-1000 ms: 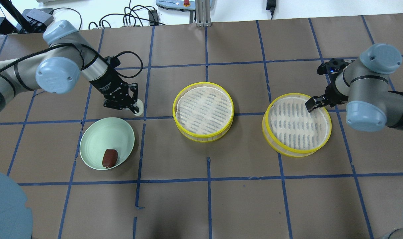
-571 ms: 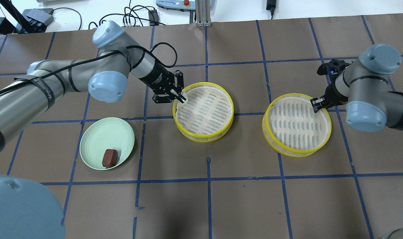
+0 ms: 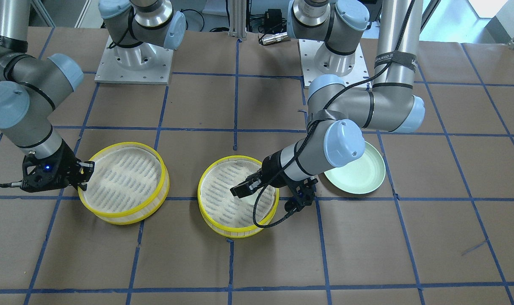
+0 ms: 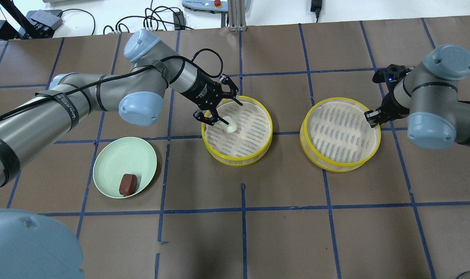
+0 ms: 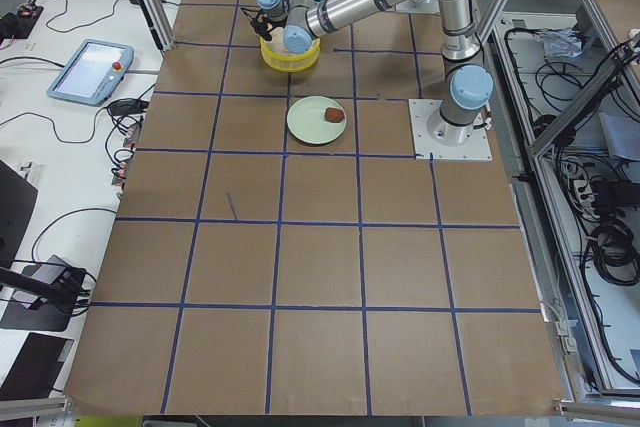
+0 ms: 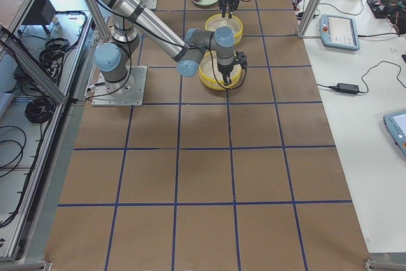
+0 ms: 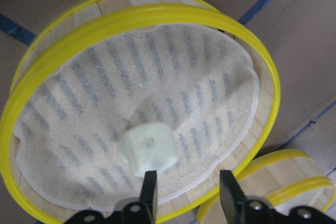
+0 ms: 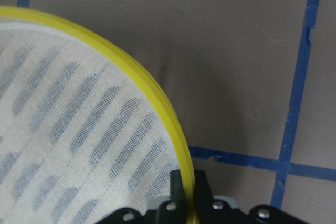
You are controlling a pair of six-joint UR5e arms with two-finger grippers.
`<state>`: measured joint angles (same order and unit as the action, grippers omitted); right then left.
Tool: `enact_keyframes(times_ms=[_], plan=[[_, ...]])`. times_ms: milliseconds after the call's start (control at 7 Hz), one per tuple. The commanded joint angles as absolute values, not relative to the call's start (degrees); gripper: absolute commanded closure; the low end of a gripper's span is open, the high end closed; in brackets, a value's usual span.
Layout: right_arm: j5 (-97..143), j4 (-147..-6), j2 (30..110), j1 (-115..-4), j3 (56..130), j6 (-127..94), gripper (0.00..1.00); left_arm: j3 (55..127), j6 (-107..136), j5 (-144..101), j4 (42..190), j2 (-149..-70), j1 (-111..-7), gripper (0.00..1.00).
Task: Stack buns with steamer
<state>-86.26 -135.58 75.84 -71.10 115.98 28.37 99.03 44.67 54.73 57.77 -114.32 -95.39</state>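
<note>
The white bun [image 4: 231,126] lies on the cloth of the middle yellow steamer [image 4: 237,161], near its middle. My left gripper [image 4: 229,114] hangs open just above it; in the left wrist view the bun [image 7: 149,148] sits free beyond the spread fingers [image 7: 149,188]. The reddish-brown bun [image 4: 127,184] lies on the pale green plate [image 4: 115,157]. My right gripper [image 4: 373,116] is shut on the right rim of the right steamer [image 4: 339,164]; the right wrist view shows the yellow rim [image 8: 157,98] pinched between the fingers.
Both steamers are lined with white cloth. In the front-facing view the left arm's wrist covers part of the plate [image 3: 363,178] and hides the brown bun. Cables and a power brick [image 4: 179,17] lie beyond the table's far edge.
My left gripper carried the white bun from beside the plate to the middle steamer and opened; the bun now lies on the cloth. My right gripper took the right steamer's rim and shifted it left.
</note>
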Motion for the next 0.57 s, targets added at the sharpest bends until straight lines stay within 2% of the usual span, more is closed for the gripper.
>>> enact_keyframes(times_ms=[0,429], plan=[[-86.05,-128.36,79.08,-71.45,112.78,25.60,0.89,100.36,25.18,74.79,59.32,-112.86,-89.68,0.00],[-85.69,-117.45,81.91,-79.93,105.23,10.88,0.88,107.72,-0.04,94.83,71.88,-109.34,-83.69,0.00]])
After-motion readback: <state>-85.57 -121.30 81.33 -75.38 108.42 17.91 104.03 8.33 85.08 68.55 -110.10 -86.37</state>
